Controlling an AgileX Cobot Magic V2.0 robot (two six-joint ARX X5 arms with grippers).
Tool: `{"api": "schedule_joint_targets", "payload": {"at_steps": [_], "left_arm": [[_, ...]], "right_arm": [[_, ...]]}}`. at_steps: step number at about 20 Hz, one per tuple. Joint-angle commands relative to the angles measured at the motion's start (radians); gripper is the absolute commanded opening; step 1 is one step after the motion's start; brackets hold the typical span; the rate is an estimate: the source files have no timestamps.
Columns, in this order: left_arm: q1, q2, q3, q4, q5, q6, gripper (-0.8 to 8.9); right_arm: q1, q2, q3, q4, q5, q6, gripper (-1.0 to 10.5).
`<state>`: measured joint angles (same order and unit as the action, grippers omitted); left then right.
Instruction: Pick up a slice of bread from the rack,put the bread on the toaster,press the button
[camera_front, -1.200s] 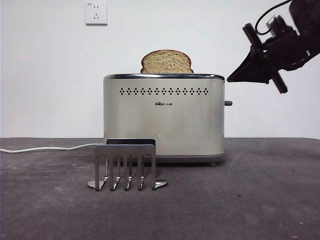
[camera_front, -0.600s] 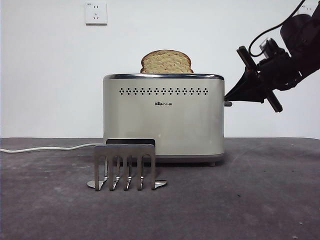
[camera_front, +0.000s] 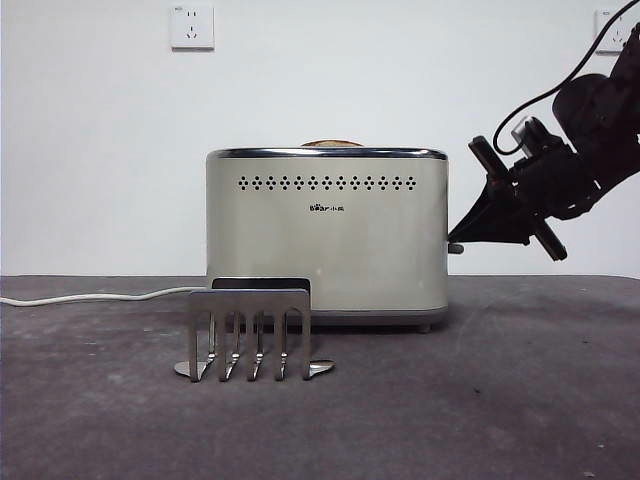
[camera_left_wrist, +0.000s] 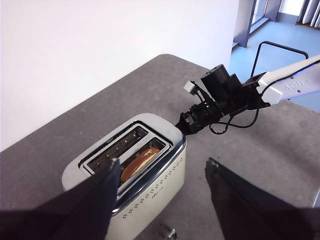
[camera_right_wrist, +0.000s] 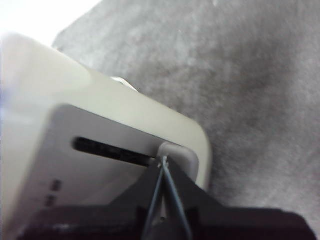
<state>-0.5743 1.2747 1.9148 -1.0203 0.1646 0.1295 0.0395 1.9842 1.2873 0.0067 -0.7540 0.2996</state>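
Background stuff: there's a white wall outlet (camera_front: 192, 26) high up on the plain white wall (camera_front: 100, 150), plus what looks like a second outlet (camera_front: 611, 30) cut off at the top right corner (partly hidden, so can't be sure). A white power cord (camera_front: 90, 296) snakes across the dark grey tabletop (camera_front: 480, 400) from the left edge. The left wrist view also catches blue flooring (camera_left_wrist: 280, 35) and a black tubular frame (camera_left_wrist: 280, 47) past the table's far edge.
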Motion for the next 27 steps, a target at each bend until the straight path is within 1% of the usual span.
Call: {"api": "schedule_joint_targets", "payload": {"at_steps": [1,4,20,23,26,27], "left_arm": [[-0.002,-0.001,-0.008,-0.016,0.001,-0.006,2.96],[-0.002,-0.001,-0.008,-0.036,0.0,-0.006,2.96],[-0.002,-0.001,-0.008,-0.037,0.0,-0.006,2.96],[-0.002,-0.001,-0.008,-0.037,-0.003,-0.006,2.96],[-0.002,-0.001,-0.008,-0.038,-0.003,-0.002,2.92],[-0.002,-0.001,-0.008,-0.043,-0.003,-0.002,2.83]], "right_arm": [[0.003,0.058,-0.018,-0.046,0.031,-0.039,-0.1],[0.003,0.067,-0.018,-0.045,0.03,-0.04,-0.1],[0.0,0.055,-0.018,-0.037,0.02,-0.032,-0.1],[-0.001,-0.026,-0.007,-0.036,0.021,-0.028,-0.1],[-0.007,-0.18,-0.003,-0.034,0.029,-0.028,-0.1],[-0.007,-0.246,-0.003,-0.059,0.028,-0.028,-0.1]]}}
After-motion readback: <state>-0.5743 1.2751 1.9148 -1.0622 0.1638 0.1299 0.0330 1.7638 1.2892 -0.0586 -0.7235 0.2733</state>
